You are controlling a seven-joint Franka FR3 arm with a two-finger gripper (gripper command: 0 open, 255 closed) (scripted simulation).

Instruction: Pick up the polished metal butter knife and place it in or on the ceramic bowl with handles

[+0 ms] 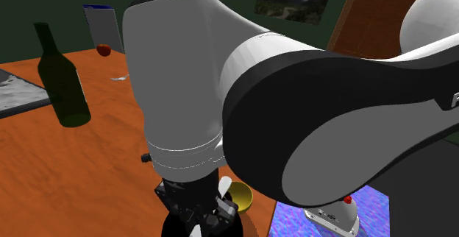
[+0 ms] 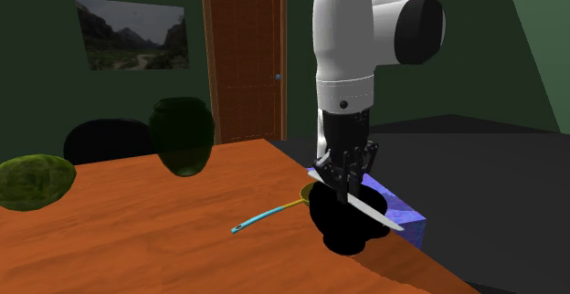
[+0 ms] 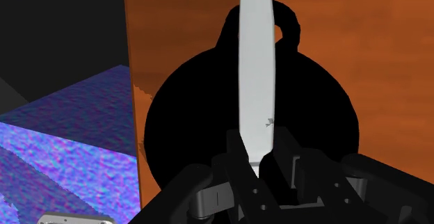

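**Butter knife** (image 3: 256, 69): pale grey, smooth and plain. It is clamped partway along its length between the two black fingers of the gripper (image 3: 259, 156), whose jaws are closed against the knife's sides. In the wrist view the blade runs straight away from the fingers. It crosses the dark outline of the bowl (image 3: 202, 118) and passes over the bowl's loop handle.

In the second exterior view the knife (image 2: 373, 213) slants through the gripper (image 2: 345, 181) toward 4 o'clock, directly over the bowl (image 2: 340, 228). Whether the blade touches the rim cannot be told.

**Bowl:** drawn black and rounded, it stands on the orange-brown table (image 2: 137, 237) close to the table's edge, directly under the hand.

**Spoon** (image 2: 269, 214): its yellow head lies at the bowl's 11 o'clock. Its blue handle trails toward 8 o'clock.

**Stand** (image 2: 408, 215): blue-violet patterned top, at the bowl's 3 o'clock, beyond the table's edge.

**Farther off, second exterior view:**
- A dark green vase (image 2: 183, 135) at 10 o'clock from the bowl.
- A green rounded object (image 2: 35, 181) at 9 o'clock, well apart from the bowl.
- On the wall behind, a brown door (image 2: 245, 59) and a landscape picture (image 2: 132, 34).

**Shoulder view:** the white arm (image 1: 184, 88) is in the foreground. A dark green bottle (image 1: 62, 77) stands at its 9 o'clock on the table.
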